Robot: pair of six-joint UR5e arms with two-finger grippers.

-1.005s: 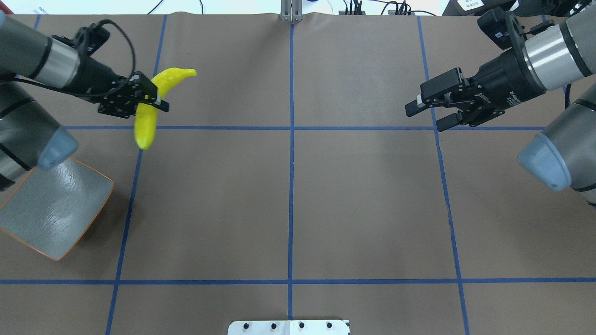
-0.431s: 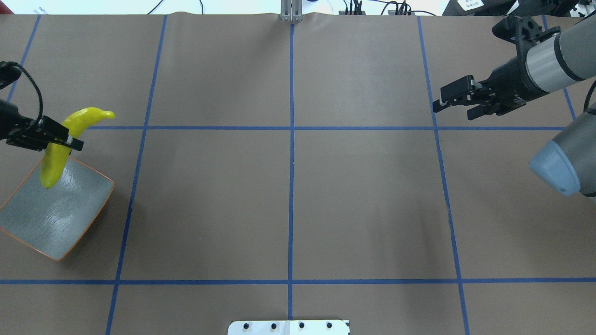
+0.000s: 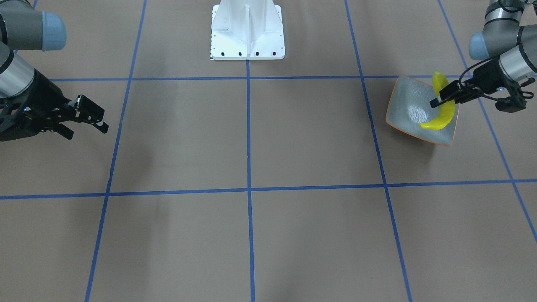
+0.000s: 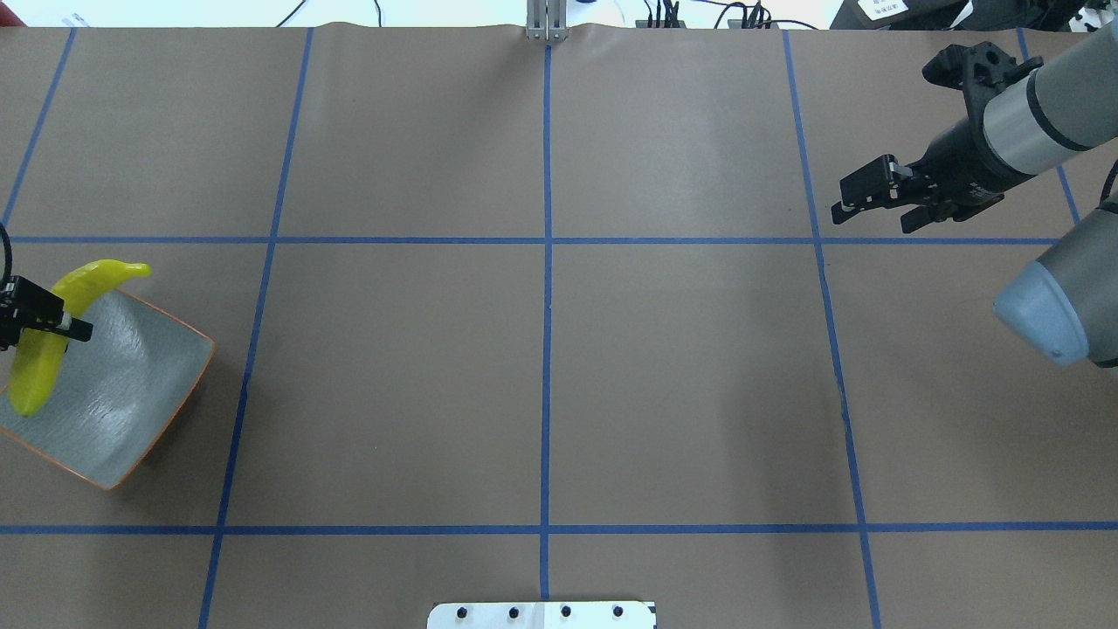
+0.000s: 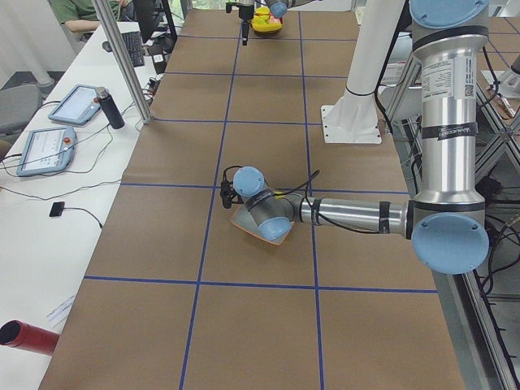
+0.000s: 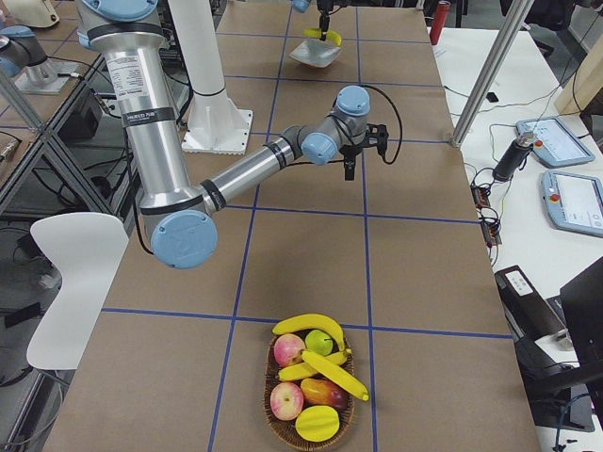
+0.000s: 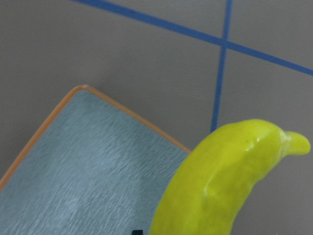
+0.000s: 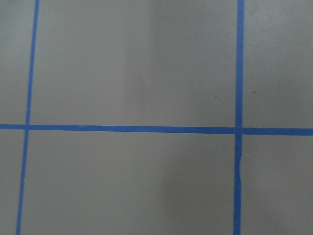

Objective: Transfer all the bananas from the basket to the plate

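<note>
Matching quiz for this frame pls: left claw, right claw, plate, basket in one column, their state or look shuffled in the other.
1. left claw
2. right claw
3. plate
4. basket

A. open, empty
B. full of fruit
C. shut on banana
D. grey-blue, orange rim

Pairs: 1-C, 2-A, 3-D, 4-B

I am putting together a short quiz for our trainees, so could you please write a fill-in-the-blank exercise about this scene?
1. The left end effector holds a ___ over the plate.
2. The right end effector is ___ and holds nothing.
3. Other fruit sits in a woven ___ at the far end of the table.

Missing words: banana; open; basket.
</note>
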